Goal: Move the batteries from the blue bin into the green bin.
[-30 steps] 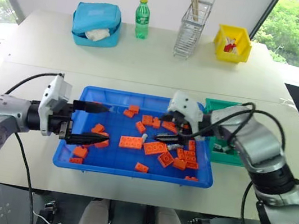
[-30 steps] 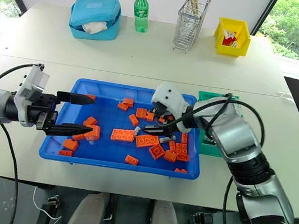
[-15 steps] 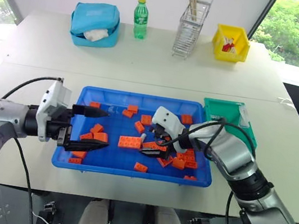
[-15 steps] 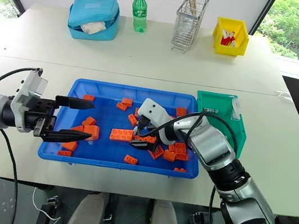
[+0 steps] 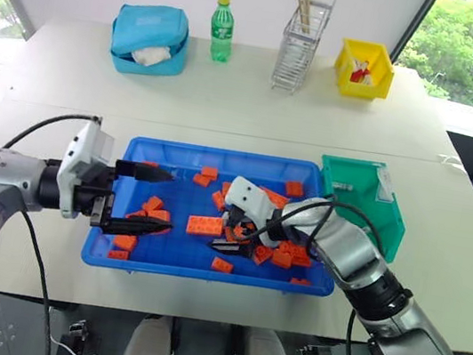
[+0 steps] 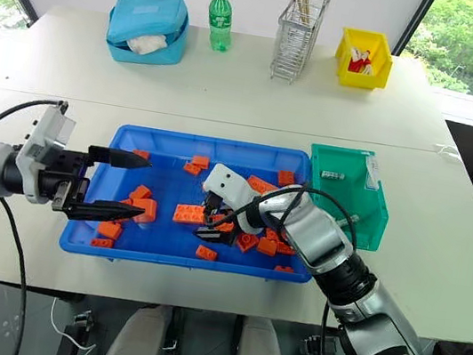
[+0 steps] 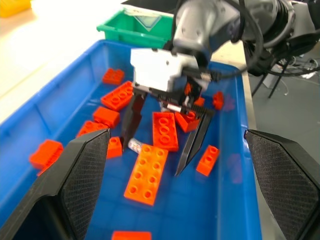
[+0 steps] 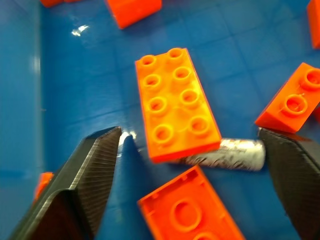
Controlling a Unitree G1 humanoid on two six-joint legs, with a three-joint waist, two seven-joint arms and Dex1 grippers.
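Reaching down into the blue bin (image 5: 204, 267), the right gripper (image 7: 161, 143) has its fingers (image 7: 131, 120) spread wide, empty, tips low over the gridded floor. One battery (image 8: 227, 154) lies flat on that floor, part tucked under the end of a long orange brick (image 8: 176, 102), roughly between the two fingertips; no contact visible. More orange bricks (image 5: 284, 250) lie scattered across the bin, thickest on its right half.

Left gripper (image 5: 150, 200) hovers over the bin's left side, pointing right, fingers open and holding nothing.

Green bin (image 6: 365, 218) sits on the table (image 5: 231, 96) touching the blue bin's right end; a small silver cylinder (image 6: 333, 175) lies inside near its far wall.

Far side of table: teal pouch (image 5: 152, 36), green bottle (image 5: 223, 28), wire holder (image 5: 299, 45), yellow bin (image 5: 365, 68).
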